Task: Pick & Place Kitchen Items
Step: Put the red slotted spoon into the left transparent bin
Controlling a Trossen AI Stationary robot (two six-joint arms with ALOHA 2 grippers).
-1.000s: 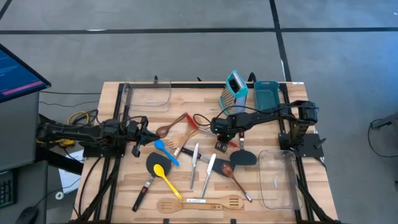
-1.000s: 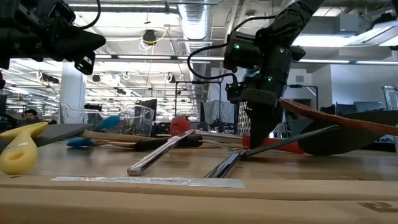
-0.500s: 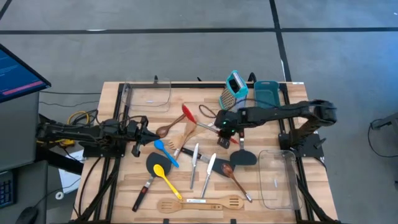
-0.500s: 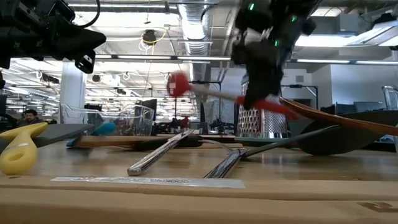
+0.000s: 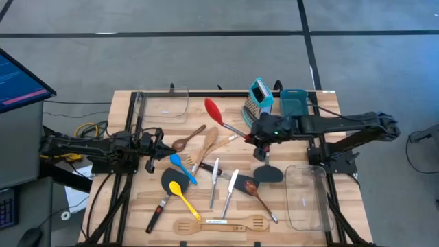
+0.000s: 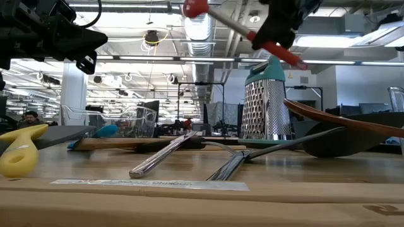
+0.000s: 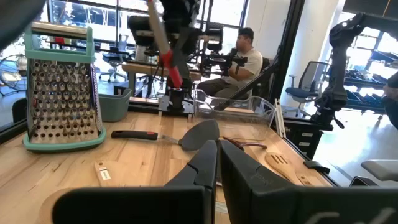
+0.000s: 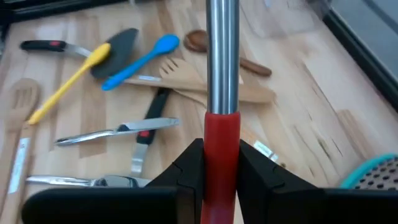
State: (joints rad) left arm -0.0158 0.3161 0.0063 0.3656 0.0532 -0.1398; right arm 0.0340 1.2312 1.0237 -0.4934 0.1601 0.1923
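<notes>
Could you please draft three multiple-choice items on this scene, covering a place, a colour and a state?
1. Where does the teal-topped metal box grater stand?
A. Beside the teal rectangular bin
B. Inside a clear container
C. On the floor

2. What colour is the spoon lying across the black spatula?
A. Green
B. Yellow
C. White

3. What is the right hand doing?
A. Hanging open
B. Resting on the table
C. Gripping the red-headed, metal-shafted spoon aloft

Answers: 1 A, they stand side by side at the table's far edge. 2 B, the yellow spoon overlaps it. 3 C, its fingers clamp the red handle above the table.
</notes>
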